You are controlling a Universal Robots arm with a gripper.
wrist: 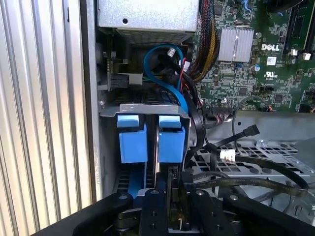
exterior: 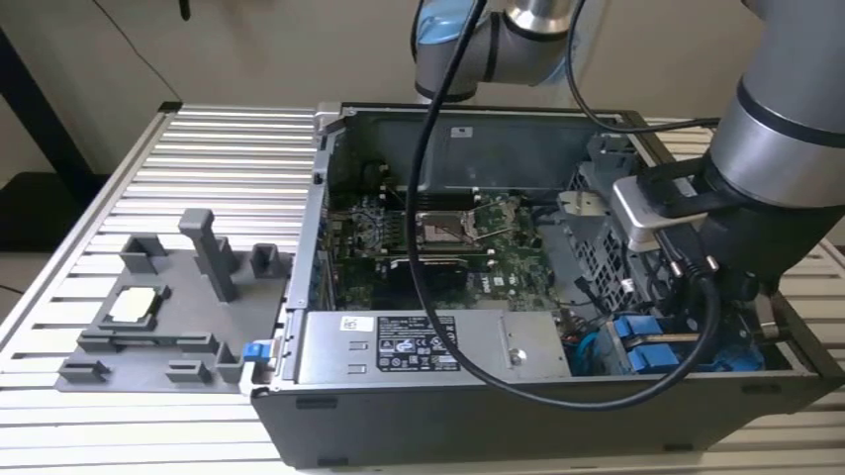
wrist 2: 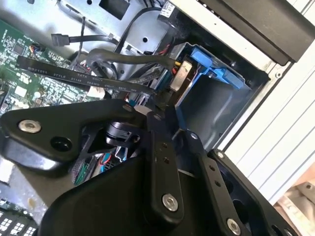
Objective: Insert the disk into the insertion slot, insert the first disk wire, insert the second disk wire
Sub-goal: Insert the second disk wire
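The disk [wrist 2: 183, 73] sits in its blue carrier [wrist 2: 216, 69] inside the insertion slot [wrist 2: 211, 113], the dark metal bay at the case's front corner. In the first wrist view two blue carriers [wrist: 171, 140] stand side by side in the insertion slot [wrist: 147, 109]. My gripper [wrist 2: 156, 109] is shut on the plug end of a flat black disk wire [wrist 2: 74, 81], held right at the disk's rear edge. In the first wrist view the gripper [wrist: 173, 196] lines up with one carrier, and the wire [wrist: 256, 183] trails away over the perforated metal. The blue bay [exterior: 647, 346] lies beneath the arm [exterior: 779, 178].
The open computer case [exterior: 396, 416] stands on a slatted table. Inside are the motherboard [exterior: 449, 230], the grey power-supply box [exterior: 422, 346] and loose cables [wrist: 167, 64] near the bay. A grey fixture tray [exterior: 145, 327] lies at the exterior view's left.
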